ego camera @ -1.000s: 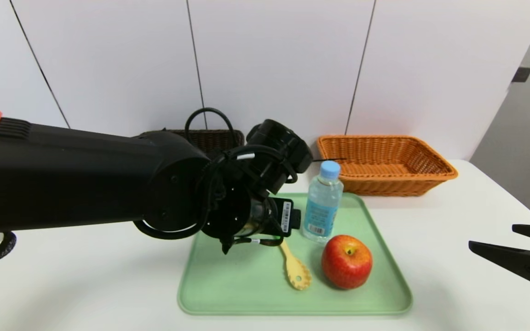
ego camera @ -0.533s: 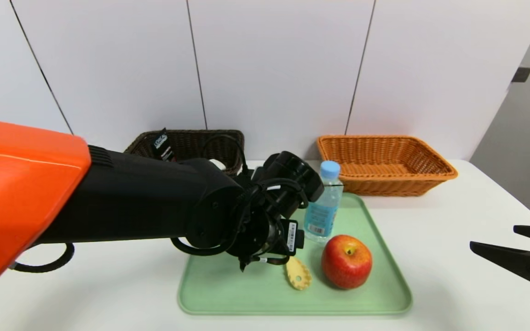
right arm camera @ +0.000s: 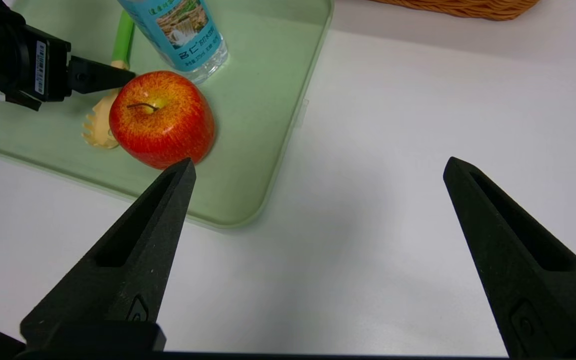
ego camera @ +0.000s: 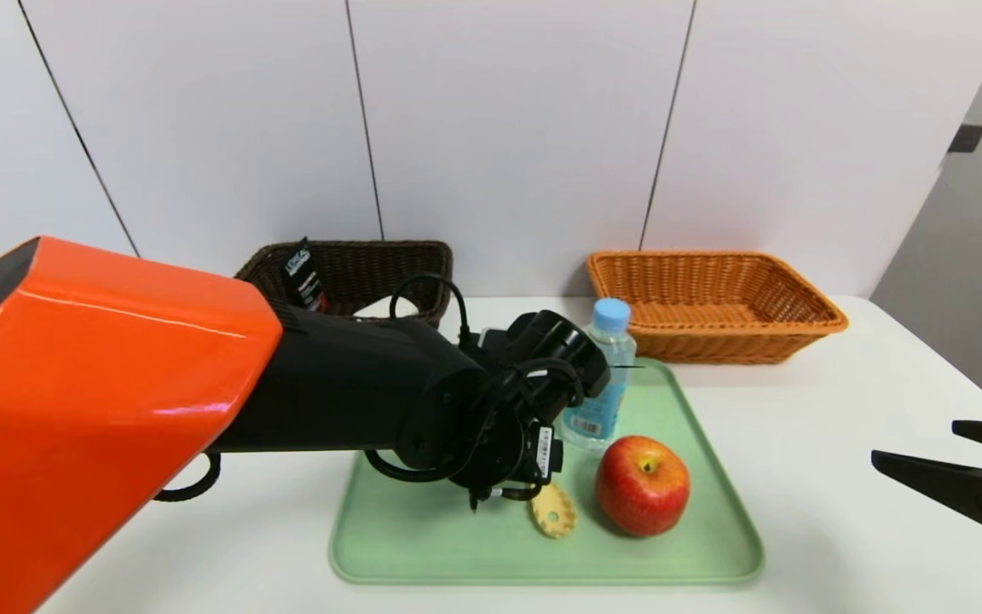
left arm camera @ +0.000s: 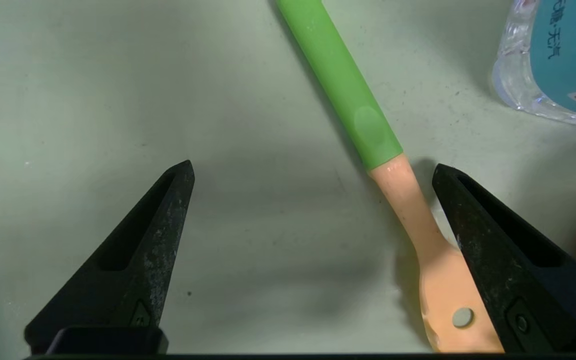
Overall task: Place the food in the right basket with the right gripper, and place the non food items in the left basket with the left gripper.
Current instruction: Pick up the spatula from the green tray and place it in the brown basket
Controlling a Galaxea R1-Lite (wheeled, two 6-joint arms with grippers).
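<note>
Straddling spoon (left arm camera: 398, 200), left fingers (left arm camera: 138, 260) apart

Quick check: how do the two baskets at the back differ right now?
The left basket is dark brown; the right basket is orange. A black tube stands in the left basket; the right basket's visible inside looks empty. The left arm partly hides the left basket; the right one shows whole. Both are rectangular wicker.

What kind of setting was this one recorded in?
Probably a lab or test room staged for sorting, not a home: a bare white table against plain white wall panels, with only a green tray and two wicker baskets, dark brown and orange.
</note>
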